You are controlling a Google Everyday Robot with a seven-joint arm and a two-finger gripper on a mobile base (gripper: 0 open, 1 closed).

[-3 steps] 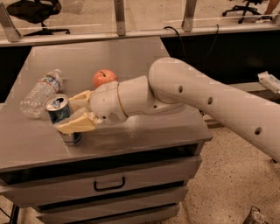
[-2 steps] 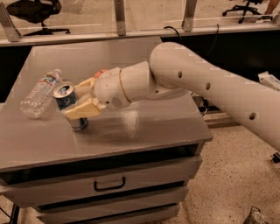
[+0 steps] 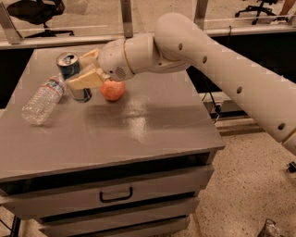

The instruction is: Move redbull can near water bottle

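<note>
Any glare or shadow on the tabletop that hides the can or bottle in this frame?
Camera view: a pale sheen lies on the table right of centre, away from both; a soft shadow of the arm falls below the gripper, shut on the redbull can; the water bottle is evenly lit.

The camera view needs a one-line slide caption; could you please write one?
Gripper holds the redbull can beside the lying water bottle, an apple close by on the table.

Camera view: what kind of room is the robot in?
Probably an office or lab: rolling office chairs behind, a grey drawer cabinet. Above it, the gripper holds the redbull can by the water bottle.
</note>
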